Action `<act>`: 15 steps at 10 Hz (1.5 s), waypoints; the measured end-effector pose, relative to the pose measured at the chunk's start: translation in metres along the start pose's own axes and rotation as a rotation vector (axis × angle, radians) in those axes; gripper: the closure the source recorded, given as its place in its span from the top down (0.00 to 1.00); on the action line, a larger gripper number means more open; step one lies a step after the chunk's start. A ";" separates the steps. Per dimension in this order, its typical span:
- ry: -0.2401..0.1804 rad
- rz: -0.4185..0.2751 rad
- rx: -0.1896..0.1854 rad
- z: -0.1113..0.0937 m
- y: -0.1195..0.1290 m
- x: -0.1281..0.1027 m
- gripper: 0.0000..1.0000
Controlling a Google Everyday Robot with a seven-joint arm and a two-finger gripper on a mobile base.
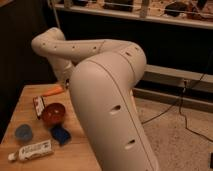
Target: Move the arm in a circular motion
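Above the table's [80,156] far left part, just right of an orange tool [52,91], the gripper [64,83] hangs with its state impossible to tell, while the arm [107,105] runs right, then near.
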State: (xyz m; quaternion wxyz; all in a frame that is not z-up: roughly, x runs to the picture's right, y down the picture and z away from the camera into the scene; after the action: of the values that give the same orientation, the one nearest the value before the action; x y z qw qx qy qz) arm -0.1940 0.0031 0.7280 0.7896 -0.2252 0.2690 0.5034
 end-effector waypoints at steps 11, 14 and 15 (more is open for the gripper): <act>0.033 -0.089 -0.182 0.072 0.010 0.218 0.65; 0.034 0.106 -0.221 0.095 -0.064 0.255 0.65; 0.031 0.203 -0.222 0.105 -0.104 0.267 0.65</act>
State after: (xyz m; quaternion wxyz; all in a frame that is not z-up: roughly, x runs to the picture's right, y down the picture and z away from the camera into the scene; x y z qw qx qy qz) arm 0.0149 0.2086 0.6418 0.7005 -0.2906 0.2453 0.6039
